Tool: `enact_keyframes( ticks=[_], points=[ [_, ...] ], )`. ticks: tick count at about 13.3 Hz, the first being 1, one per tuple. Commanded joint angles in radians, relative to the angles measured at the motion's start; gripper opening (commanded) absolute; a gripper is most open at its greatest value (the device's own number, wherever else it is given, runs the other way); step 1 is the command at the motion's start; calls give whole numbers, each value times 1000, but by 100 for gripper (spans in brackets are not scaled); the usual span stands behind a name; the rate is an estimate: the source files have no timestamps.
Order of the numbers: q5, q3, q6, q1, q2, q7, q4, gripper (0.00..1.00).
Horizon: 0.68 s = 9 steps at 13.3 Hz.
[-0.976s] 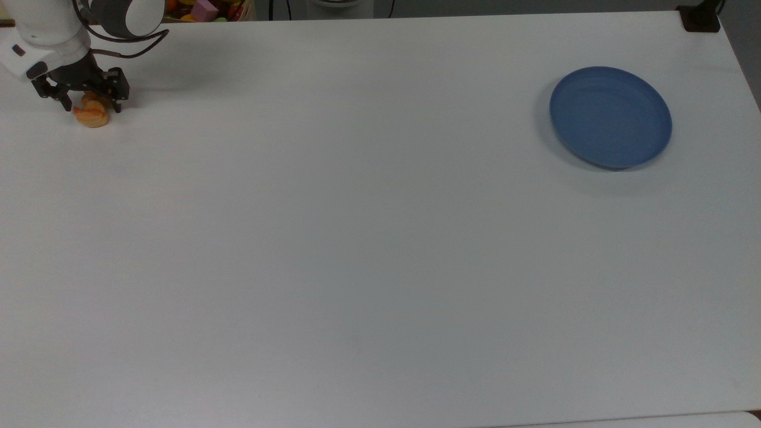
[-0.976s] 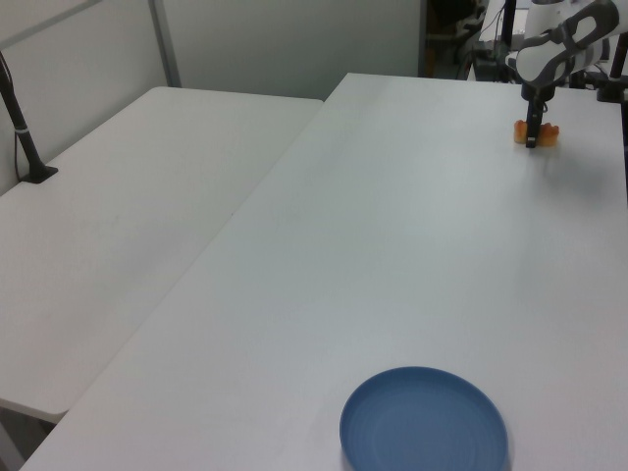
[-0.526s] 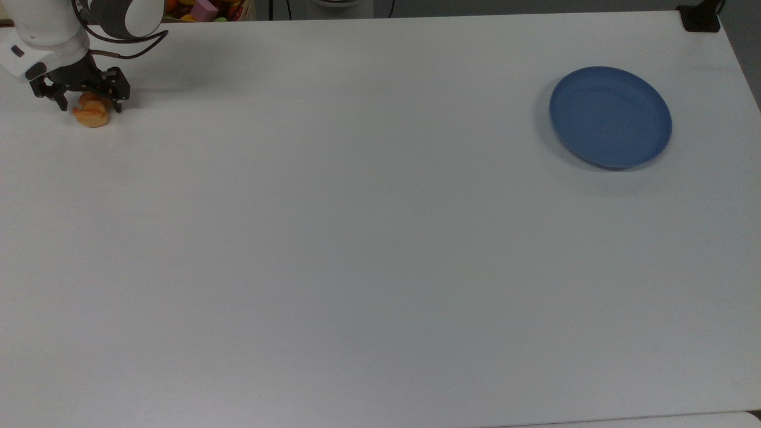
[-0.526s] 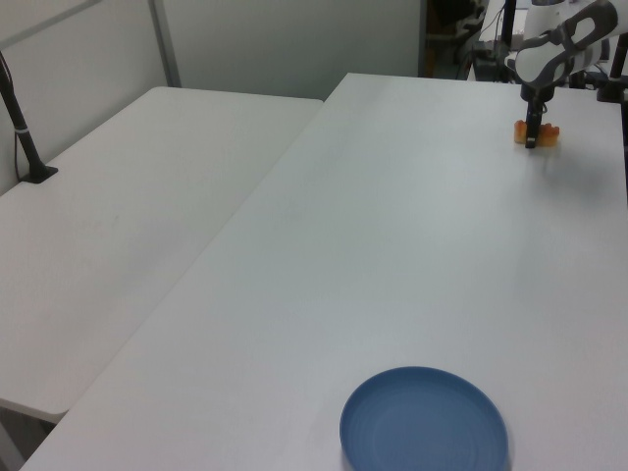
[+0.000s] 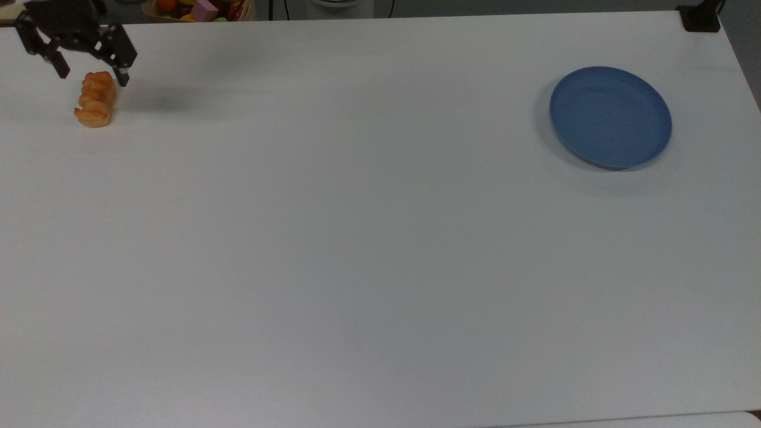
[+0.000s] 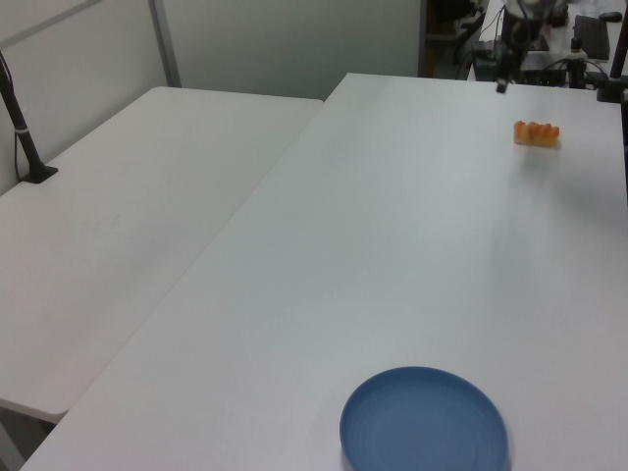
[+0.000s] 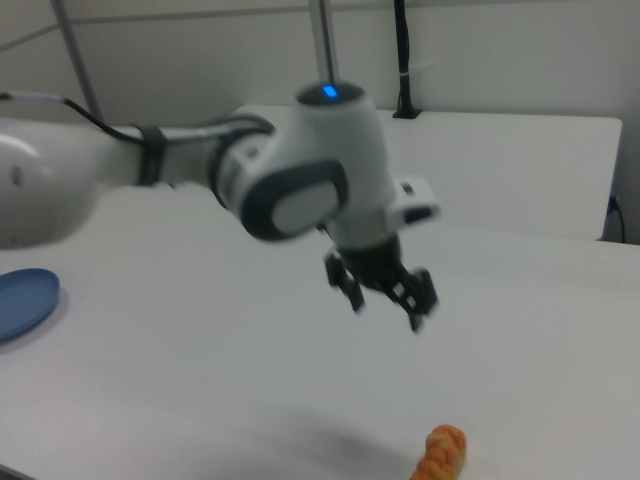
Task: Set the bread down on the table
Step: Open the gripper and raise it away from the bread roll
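- I've lifted the gripper [image 5: 90,65] clear since a second ago, fingers spread and empty.
- Bread [image 5: 96,99] rests released on the tabletop [image 5: 357,238], well apart from the blue plate [image 5: 610,116].

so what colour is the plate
Solid blue plate, plainest in the top view.

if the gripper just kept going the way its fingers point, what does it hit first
Probably the table. The open gripper hangs above it, fingers pointing down. In the right view the bread lies nearer the camera than the spot under the fingers, so they would likely land beside it, though depth is unclear.
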Motion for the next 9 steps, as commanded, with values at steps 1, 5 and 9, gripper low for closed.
enact_keyframes(
  ticks=[1, 5, 9],
  points=[
    [-19, 95, -94, 41, -101, 211, 34, 100],
    [-147, 243, -309, 74, -130, 447, 115, 100],
    [-158, 326, -349, 82, -150, 575, 117, 100]
  ],
)
